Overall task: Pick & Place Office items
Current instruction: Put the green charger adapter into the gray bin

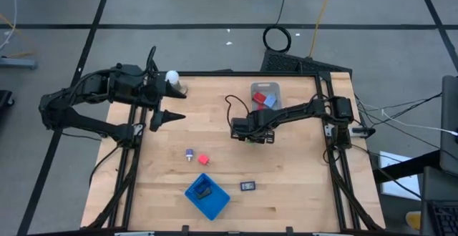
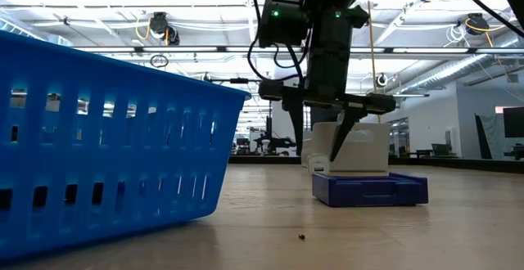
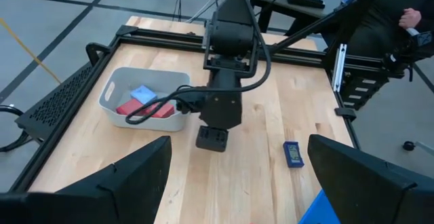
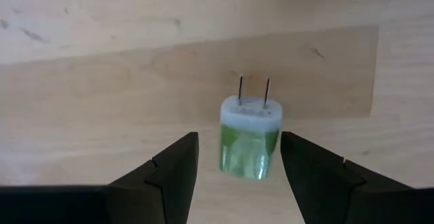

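Note:
A small green plug with a white cap and two metal prongs (image 4: 249, 142) lies on its side on the wooden table. My right gripper (image 4: 239, 137) points down over it, open, with one finger on each side of the plug and a gap showing on at least one side. In the high view this gripper (image 1: 255, 137) is near the table's middle, just in front of the clear bin (image 1: 266, 96). A red block (image 1: 203, 160), a pale blue tube (image 1: 189, 154) and a dark flat rectangle (image 1: 248, 186) lie on the table. My left gripper (image 1: 175, 116) waits open at the far left.
The clear bin holds red and pale blue pieces (image 3: 146, 102). A blue basket (image 1: 207, 197) with a dark piece in it sits at the near edge. A white ball on a stand (image 1: 172, 77) is at the far left corner. Bare wood lies between them.

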Robot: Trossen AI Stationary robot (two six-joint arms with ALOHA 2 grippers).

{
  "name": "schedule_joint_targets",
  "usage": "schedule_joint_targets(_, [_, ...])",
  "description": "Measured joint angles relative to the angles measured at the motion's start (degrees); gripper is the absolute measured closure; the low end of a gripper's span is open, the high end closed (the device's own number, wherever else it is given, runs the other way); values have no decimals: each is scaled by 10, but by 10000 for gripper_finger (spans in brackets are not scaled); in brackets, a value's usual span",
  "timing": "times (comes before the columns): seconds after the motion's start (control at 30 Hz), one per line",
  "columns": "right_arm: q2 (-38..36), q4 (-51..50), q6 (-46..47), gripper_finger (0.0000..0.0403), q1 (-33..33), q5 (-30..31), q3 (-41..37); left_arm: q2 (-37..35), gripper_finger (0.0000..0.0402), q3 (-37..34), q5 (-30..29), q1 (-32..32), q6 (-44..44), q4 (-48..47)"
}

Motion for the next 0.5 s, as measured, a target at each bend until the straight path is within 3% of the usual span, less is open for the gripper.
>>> schedule_joint_targets(0.5, [0, 7, -1, 202, 6, 32, -9, 0, 53, 0, 0, 0, -6, 4])
